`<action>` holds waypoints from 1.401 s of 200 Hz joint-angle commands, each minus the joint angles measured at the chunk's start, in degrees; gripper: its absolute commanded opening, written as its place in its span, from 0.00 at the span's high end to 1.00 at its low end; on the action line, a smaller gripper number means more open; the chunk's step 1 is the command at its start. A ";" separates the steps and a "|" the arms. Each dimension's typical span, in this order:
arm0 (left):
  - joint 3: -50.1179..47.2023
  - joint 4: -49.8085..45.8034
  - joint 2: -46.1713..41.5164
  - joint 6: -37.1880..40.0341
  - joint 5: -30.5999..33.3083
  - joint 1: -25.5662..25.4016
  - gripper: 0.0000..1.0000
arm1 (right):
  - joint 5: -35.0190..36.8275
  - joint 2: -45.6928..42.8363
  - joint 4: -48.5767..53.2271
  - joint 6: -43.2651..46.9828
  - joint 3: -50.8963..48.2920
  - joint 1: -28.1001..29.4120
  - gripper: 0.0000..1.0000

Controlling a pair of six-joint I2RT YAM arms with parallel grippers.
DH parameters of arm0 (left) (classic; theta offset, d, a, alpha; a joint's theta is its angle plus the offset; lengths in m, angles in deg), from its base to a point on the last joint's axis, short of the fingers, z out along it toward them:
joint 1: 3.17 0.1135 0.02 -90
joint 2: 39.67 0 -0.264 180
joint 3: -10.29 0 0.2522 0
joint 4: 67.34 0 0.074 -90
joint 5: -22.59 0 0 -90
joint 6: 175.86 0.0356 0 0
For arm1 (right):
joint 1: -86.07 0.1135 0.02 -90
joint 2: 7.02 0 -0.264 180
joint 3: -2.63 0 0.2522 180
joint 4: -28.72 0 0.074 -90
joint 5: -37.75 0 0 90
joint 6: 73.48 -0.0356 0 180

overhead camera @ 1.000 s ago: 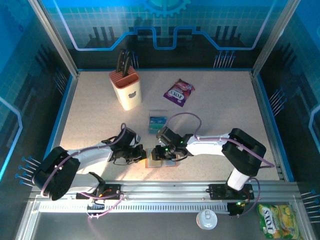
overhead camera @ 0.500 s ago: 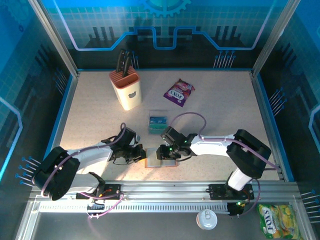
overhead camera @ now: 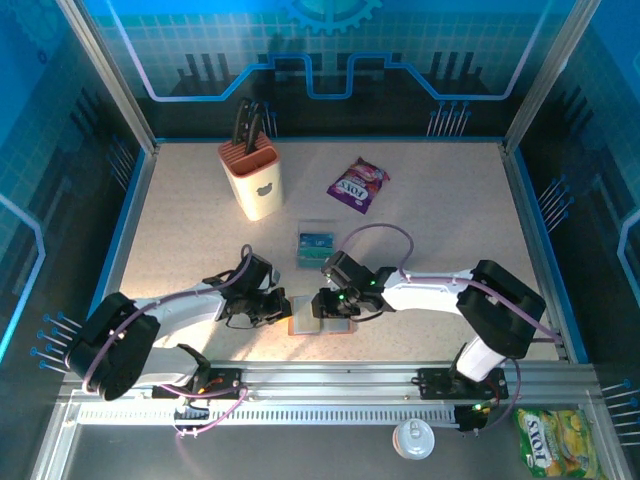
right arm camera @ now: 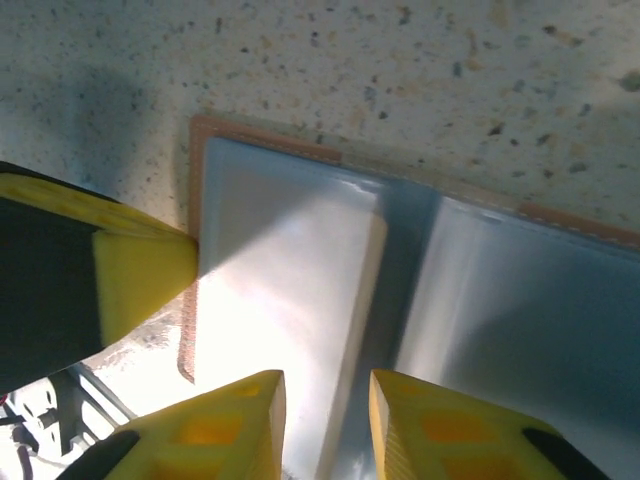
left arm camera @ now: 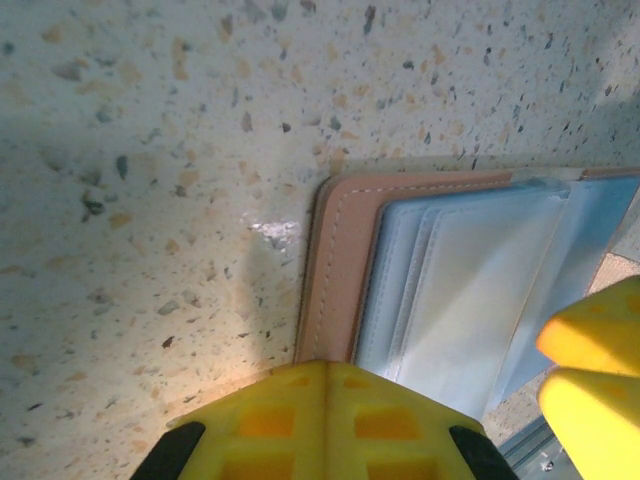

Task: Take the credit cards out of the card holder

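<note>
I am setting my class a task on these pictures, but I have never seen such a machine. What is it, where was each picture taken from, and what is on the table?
This is a robot: two arms, left and right, bolted at the near edge of a speckled table, each ending in a two-fingered pincer. The wide picture looks down from above; the two close-ups come from cameras on the wrists. On the table are a cream knife block, a purple snack packet, a clear plastic tray holding teal cards, and an open tan-brown leather card holder. The left pincer, shut, rests at the holder's edge. The right pincer stands slightly open astride a clear sleeve. I see no card held.
</note>
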 commanded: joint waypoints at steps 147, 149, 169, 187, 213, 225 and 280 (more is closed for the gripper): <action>0.36 -4.72 2.60 2.14 2.67 1.07 0.95 | 1.73 2.08 6.11 0.77 2.08 -0.34 0.73; 0.39 -4.80 2.52 2.14 2.67 1.10 0.95 | 1.73 2.02 6.08 0.75 2.04 -0.34 0.73; 1.24 -5.97 1.43 2.01 2.59 1.11 0.95 | 1.03 2.04 4.91 0.84 1.55 -0.58 0.73; 2.39 -7.37 -0.49 1.61 2.28 1.14 0.93 | 0.10 2.59 3.26 0.49 0.94 -0.69 0.73; 4.23 -9.81 -4.53 0.78 1.73 1.15 0.89 | -1.07 2.87 0.45 -0.24 -0.27 -0.97 0.73; 4.55 -9.94 -6.10 0.18 0.82 1.14 0.85 | -1.59 2.87 -0.38 -0.31 -0.75 -1.10 0.73; 0.83 2.41 -6.11 -8.19 -5.91 1.04 0.74 | -2.70 2.68 -2.40 -0.26 -2.64 -2.10 0.73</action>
